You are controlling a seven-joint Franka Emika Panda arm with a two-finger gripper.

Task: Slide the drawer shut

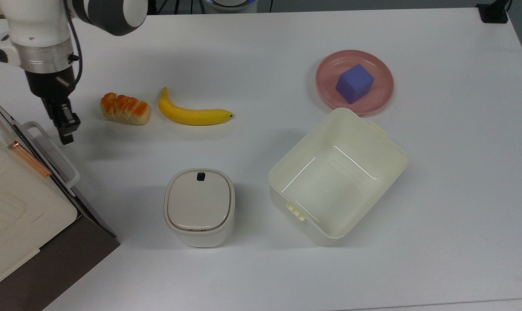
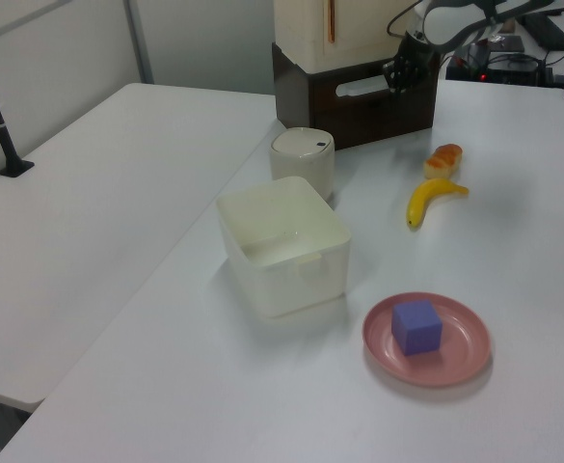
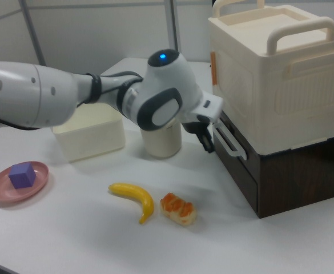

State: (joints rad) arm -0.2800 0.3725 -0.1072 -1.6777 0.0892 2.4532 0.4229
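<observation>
Drawer (image 3: 233, 153) sits flush in the brown cabinet (image 3: 281, 177) at the bench's (image 1: 287, 43) edge, top view's left. Its white handle (image 1: 53, 151) runs long-axis diagonally, facing the bread (image 1: 125, 109). Pincer (image 1: 65, 125) hovers just beside the handle's far end, apart from it; it is closed.

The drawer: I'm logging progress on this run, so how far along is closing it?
Done, it seems: in the right view the drawer has its dark front flush with the cabinet, with no wood box showing. In hand: nothing; in the top view the gripper hovers beside the white handle, with a gap between them. Left: at most backing the arm away.
</observation>
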